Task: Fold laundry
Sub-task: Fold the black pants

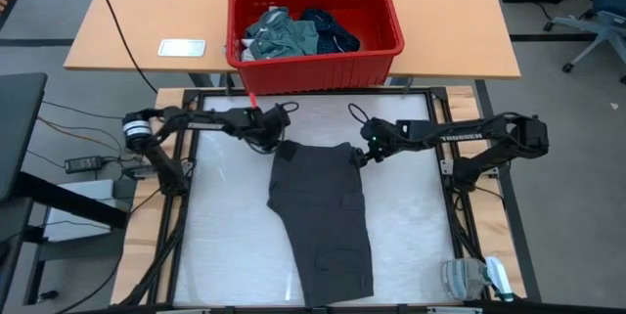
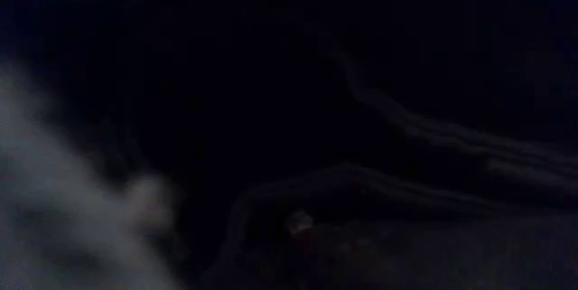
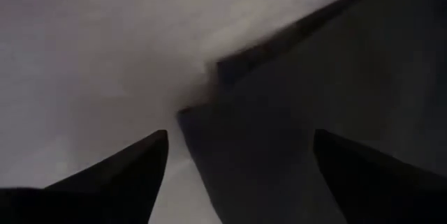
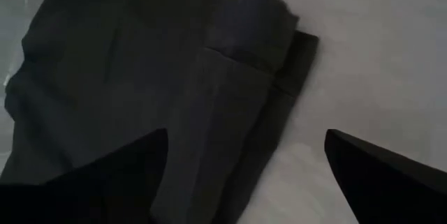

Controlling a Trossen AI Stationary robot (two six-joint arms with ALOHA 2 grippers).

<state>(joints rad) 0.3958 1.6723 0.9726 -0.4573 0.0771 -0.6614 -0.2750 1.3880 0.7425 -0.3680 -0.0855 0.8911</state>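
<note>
A charcoal grey garment [image 1: 321, 216] lies flat on the white table top, folded into a long strip that runs from the far middle to the near edge. My left gripper [image 1: 277, 130] hovers open over its far left corner [image 3: 209, 112], which shows between the fingers [image 3: 237, 161] in the left wrist view. My right gripper [image 1: 360, 148] is open over the far right corner; the right wrist view shows the folded band [image 4: 258, 28] beyond the fingers [image 4: 246, 140]. More laundry, a teal piece [image 1: 279, 35] and a navy one [image 1: 331, 28], lies in the red basket.
The red basket [image 1: 313, 65] stands on the wooden table beyond the far edge of the work surface. A white flat object [image 1: 182, 48] lies to its left. A clear plastic item [image 1: 469, 280] sits at the near right corner. The low view is dark and shows nothing clear.
</note>
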